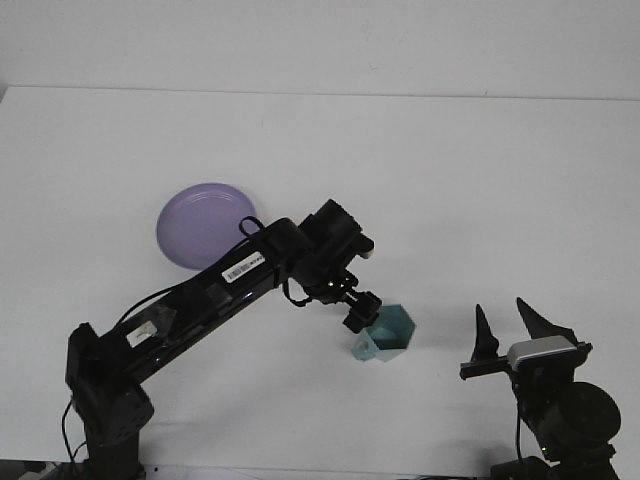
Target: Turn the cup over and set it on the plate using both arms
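While the left arm (200, 300) stretches diagonally across the white table (450, 180) from its base at about seven o'clock, its left end effector (360, 315) sits right at the upper-left edge of the teal cup (388, 332), touching or very nearly touching it; the black fingers are bunched into a dark mass against the cup, so I cannot tell whether they are spread or closed, nor whether they actually hold the rim. That cup stands upright a little below and to the right of the table's middle, its faceted, hexagon-looking face turned toward the camera and a paler handle or lip poking out at its seven o'clock side. At roughly ten o'clock from the cup, well apart from it, the purple plate (203, 224) rests flat on the table, and the arm's upper link passes just beside the plate's lower-right rim, covering a small part of it. A white label with dark print runs along that link, and a thin black cable loops above it near the wrist. Down at about four o'clock from the cup, near the frame's bottom edge, the right end effector (508, 325) points upward with its two dark, pointed fingers set wide apart, holding nothing and standing clear of the cup.
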Available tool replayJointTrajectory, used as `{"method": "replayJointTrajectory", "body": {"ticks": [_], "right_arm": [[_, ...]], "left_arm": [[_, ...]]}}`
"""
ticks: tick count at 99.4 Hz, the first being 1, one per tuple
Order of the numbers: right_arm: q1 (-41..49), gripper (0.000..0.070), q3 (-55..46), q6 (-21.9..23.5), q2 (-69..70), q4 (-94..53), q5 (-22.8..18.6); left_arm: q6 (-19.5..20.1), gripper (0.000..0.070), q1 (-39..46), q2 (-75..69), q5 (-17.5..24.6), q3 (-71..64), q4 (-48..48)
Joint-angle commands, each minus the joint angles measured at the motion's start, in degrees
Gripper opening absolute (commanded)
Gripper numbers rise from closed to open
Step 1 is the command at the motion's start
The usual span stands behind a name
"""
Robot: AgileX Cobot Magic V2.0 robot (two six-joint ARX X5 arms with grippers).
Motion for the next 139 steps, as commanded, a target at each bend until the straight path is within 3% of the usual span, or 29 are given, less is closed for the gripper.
{"method": "replayJointTrajectory", "body": {"ticks": [1,50,53,58,69,99,120,139], "right_arm": [[0.00,0.0411,0.33,0.37,0.07,0.48,0.24],[0.00,0.0411,0.33,0.39,0.07,0.35,0.24],[0.00,0.0411,0.33,0.39,0.07,0.35,0.24],[0.00,0.0411,0.33,0.39,0.07,0.33,0.24],[0.00,0.0411,0.33,0.37,0.07,0.31,0.24],[0.00,0.0411,0.33,0.37,0.07,0.09,0.24],[0.00,0.0411,0.33,0.37,0.07,0.11,0.26],[0.00,0.0411,0.33,0.57,0.07,0.09,0.24]], "left_arm": [[0.70,0.0474,-1.11,2.60,0.55,1.95,-0.13],[-0.31,0.0448,-3.63,11.43,0.79,2.51,4.13],[-0.31,0.0424,-3.74,11.61,0.79,2.51,4.28],[-0.31,0.0325,-3.85,11.65,0.81,2.51,4.52],[0.31,0.0000,-4.28,11.65,0.81,2.51,5.35],[0.07,0.0013,-3.26,10.91,0.66,2.99,3.50],[3.32,0.0013,1.05,9.31,-4.94,8.00,-5.62],[5.03,0.0013,8.44,4.57,-7.37,10.34,-10.19]]}}
